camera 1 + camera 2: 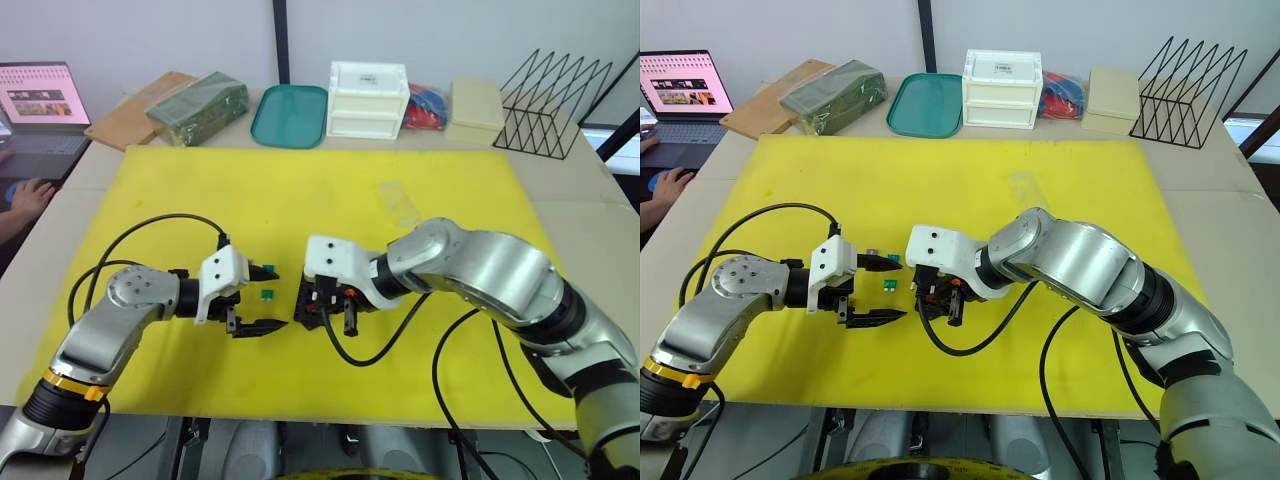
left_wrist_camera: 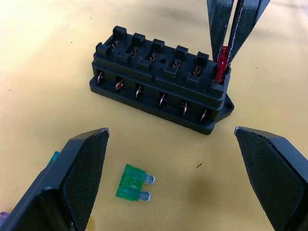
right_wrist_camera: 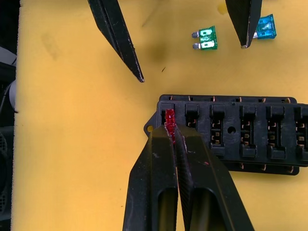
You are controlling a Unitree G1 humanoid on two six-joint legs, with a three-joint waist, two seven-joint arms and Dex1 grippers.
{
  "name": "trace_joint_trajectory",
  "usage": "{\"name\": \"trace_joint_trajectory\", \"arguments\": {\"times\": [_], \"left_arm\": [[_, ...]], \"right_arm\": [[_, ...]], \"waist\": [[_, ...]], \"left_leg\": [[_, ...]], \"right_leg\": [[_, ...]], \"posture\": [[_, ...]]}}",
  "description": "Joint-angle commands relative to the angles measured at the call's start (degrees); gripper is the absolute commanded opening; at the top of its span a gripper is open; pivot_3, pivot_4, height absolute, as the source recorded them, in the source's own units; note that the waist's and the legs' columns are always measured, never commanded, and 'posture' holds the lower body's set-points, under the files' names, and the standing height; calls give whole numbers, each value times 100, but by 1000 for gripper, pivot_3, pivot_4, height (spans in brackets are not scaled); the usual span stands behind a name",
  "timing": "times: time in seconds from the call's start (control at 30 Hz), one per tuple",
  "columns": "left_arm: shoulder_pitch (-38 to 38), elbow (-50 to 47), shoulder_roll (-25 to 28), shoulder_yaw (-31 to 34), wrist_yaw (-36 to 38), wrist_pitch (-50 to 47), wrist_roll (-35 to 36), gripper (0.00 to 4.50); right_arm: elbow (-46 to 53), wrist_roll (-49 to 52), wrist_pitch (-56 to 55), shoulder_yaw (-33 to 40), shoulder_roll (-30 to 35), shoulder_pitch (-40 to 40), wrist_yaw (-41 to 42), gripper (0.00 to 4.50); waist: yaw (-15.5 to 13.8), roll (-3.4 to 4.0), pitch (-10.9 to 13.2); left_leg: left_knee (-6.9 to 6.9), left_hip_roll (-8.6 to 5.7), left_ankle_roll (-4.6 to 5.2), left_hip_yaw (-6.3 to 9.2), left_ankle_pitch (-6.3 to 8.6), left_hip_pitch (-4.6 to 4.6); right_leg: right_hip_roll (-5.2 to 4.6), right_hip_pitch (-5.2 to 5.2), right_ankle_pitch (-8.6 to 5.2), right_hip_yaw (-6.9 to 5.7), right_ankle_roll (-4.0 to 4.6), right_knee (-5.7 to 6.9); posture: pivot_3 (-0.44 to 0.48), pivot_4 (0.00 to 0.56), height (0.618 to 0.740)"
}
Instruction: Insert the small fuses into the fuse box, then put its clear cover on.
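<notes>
One red fuse [image 3: 169, 129] is pinched between the fingers of the right pincer [image 3: 174, 139], which is closed on its plastic head and holds it blade-down at the corner slot of the fuse box [image 2: 159, 91]. The fuse looks light, stiff and slick, so the flat faces of the head are the sensible place to grip; any tilt would probably skew the blades against the brass contacts. It stands upright, its flat body in line with the slot.

The fuse box lies flat on the yellow mat [image 1: 330, 190], slots up, near the mat's middle. Its long axis runs fore-and-aft from the robot, with the red fuse's slot at the near end. The other slots look empty. As a small rigid block it will likely slide under a sideways push, so the push should go straight down.

Just beside it, the left pincer [image 2: 173, 178] hangs with its fingers wide apart and nothing between them, pointing toward the box. The green fuse [image 2: 132, 183] lies flat on the mat between those fingers, blades pointing side-on to the box. A teal fuse [image 3: 265, 27] lies near it, partly behind one left finger. The clear cover [image 1: 398, 203] lies on the mat well apart, toward the far side.
</notes>
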State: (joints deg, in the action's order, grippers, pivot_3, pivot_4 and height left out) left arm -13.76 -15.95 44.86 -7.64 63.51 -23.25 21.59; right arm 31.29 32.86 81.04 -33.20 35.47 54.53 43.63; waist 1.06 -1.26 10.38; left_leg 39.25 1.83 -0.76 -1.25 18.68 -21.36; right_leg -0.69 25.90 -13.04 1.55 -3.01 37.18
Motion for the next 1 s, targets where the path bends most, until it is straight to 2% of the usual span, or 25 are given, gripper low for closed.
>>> {"name": "trace_joint_trajectory", "arguments": {"times": [0.03, 0.43, 0.87, 1.0], "left_arm": [[-9, -115, 0, 74, -13, 72, -14, 4500], [-31, -102, -15, 62, -7, 81, -25, 4500], [-19, -127, -23, 74, -26, 71, -28, 4500], [-13, -135, -31, 83, -52, 58, -24, 4500]], "right_arm": [[73, 88, 55, 99, -25, 121, 32, 43], [41, 13, 104, -41, -24, 153, -49, 43], [48, -740, -539, -1005, 518, 249, -136, 43], [-34, -857, -688, -1018, 613, 301, -107, 43]], "waist": [[-1, 0, 0], [-1, 0, 0], [2, 0, 0], [2, 0, 0]], "left_leg": [[0, 0, 0, 0, 0, 0], [0, 0, 0, 0, 0, -1], [0, 0, 0, 0, 0, 2], [0, 0, 0, 0, 0, 4]], "right_leg": [[0, 0, 0, 0, 0, 0], [0, 1, 0, 0, 0, 0], [-1, 0, 0, 0, 0, 0], [-1, -1, 0, 1, 0, 0]], "posture": [[0, 150, 740], [0, 150, 740], [0, 150, 740], [0, 150, 740]]}}
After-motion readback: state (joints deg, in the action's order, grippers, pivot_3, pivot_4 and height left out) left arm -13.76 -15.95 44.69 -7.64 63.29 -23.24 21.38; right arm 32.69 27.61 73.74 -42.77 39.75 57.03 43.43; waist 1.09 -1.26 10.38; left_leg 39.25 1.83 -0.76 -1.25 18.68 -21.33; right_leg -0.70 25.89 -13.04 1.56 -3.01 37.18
